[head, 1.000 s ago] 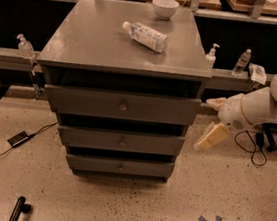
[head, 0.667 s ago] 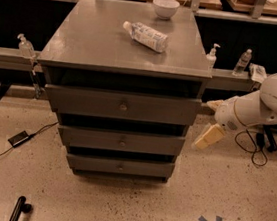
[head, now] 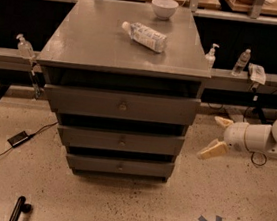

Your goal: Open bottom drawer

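Lower than a second ago, my tool (head: 218, 136) has sunk from beside the top drawer (head: 89, 101) to about the level of the gap between that front and the middle drawer (head: 90, 138). It has also drifted a little to my right, away from the fronts. Its two fingers stand apart with nothing between them, and it hangs in the air off the right side of the stack, touching nothing.

The bottom drawer (head: 146, 169) (the slimmest front, lowest of the three, just above the floor (head: 166, 211)) sits flush and shut, its small round knob (head: 120, 166) untouched. So I judge the task barely begun. I have yet to come down further, swing in front of the stack, close on that knob and pull.

As for writing, I can read none. The bottle (head: 145, 36) lying on its side on the counter (head: 86, 40) wears a pale label, but no words can be made out. The white bowl (head: 164, 8) behind it is plain, and the drawer fronts carry no marks.
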Action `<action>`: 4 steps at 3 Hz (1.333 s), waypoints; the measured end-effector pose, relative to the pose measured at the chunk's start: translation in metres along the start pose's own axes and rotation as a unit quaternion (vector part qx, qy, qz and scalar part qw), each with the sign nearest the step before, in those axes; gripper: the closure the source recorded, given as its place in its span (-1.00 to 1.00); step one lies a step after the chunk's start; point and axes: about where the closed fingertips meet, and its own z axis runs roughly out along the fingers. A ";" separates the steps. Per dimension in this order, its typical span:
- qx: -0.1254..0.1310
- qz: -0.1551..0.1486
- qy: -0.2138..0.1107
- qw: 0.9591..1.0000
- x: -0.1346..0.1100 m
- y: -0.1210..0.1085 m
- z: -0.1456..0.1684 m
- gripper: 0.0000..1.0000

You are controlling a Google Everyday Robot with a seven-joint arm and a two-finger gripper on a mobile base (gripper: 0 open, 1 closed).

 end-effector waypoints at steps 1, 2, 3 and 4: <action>-0.018 0.014 -0.015 1.000 0.032 0.001 0.025 -1.00; -0.039 0.013 -0.027 0.999 0.031 0.009 0.027 -1.00; -0.102 0.018 -0.066 0.992 0.061 0.059 0.073 -1.00; -0.157 -0.005 -0.081 0.984 0.096 0.102 0.119 -1.00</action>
